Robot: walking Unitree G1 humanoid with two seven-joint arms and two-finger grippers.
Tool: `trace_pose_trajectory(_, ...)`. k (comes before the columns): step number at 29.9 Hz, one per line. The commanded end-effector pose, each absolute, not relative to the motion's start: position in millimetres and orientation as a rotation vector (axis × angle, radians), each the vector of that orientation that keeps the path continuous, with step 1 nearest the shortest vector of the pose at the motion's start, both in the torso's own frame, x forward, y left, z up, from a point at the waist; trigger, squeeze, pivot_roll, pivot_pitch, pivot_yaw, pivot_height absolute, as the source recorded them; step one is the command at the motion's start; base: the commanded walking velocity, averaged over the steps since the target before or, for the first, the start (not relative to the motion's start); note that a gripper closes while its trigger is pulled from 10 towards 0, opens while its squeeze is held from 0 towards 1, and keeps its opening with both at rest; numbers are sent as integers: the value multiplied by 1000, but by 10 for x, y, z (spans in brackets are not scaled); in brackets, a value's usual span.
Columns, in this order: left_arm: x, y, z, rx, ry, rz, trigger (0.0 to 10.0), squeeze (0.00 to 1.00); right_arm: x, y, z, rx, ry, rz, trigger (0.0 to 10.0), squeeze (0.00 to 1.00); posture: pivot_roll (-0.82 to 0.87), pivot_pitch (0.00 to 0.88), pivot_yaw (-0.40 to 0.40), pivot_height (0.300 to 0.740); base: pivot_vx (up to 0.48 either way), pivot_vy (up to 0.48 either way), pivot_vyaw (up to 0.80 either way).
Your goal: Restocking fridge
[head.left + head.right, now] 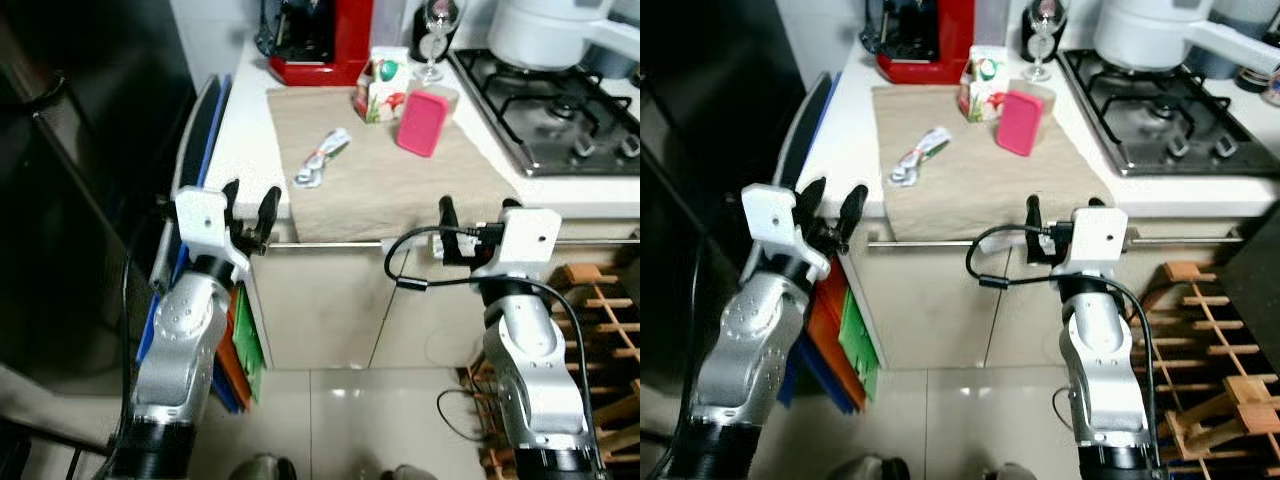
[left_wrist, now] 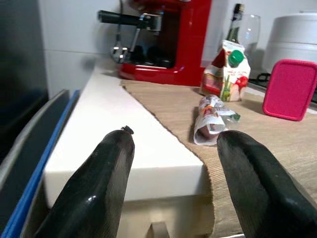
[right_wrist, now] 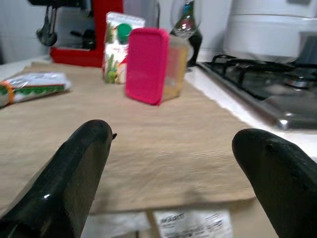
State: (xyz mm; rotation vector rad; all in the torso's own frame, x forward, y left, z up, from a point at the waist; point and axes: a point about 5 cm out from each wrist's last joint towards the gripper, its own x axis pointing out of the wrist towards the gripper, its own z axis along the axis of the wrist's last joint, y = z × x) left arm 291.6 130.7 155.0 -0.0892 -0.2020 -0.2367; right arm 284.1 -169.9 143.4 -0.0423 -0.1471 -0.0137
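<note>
Head eyes look down at the counter (image 1: 250,130); wrist cameras skim it level

White kitchen counter (image 1: 240,140) as landmark: beige cabinet fronts (image 1: 320,300) below it with a metal rail handle (image 1: 940,241). Gas hob (image 1: 560,110) set into its right end, red coffee machine (image 1: 320,40) at its back. Glossy pale tiled floor (image 1: 340,420) in front. Wooden rack (image 1: 1210,370) right, dark appliance (image 1: 70,180) left.

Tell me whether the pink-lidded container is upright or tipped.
Tipped: the pink-lidded container stands on edge on the beige mat, its lid facing sideways toward the camera.
</note>
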Motion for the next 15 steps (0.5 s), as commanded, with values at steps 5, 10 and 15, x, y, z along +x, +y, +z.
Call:
trace_pose_trajectory(5, 3028, 1296, 1392, -27, -124, -221, 10000, 0, 2921, -1701, 1282, -51, -98, -5, 10000, 0, -103, 25, 18, 732, 0, 0, 0)
trace_pose_trajectory(10, 3115, 1296, 1316, -37, -76, -194, 10000, 0, 2923, -1790, 1183, 0, -58, -40, 10000, 0, -123, 9, 29, 732, 0, 0, 0)
trace_pose_trajectory(15, 3150, 1241, 1337, -34, -79, -210, 10000, 0, 2958, -1781, 1178, -9, -69, -37, 10000, 0, -130, 5, 37, 732, -256, 0, 0)
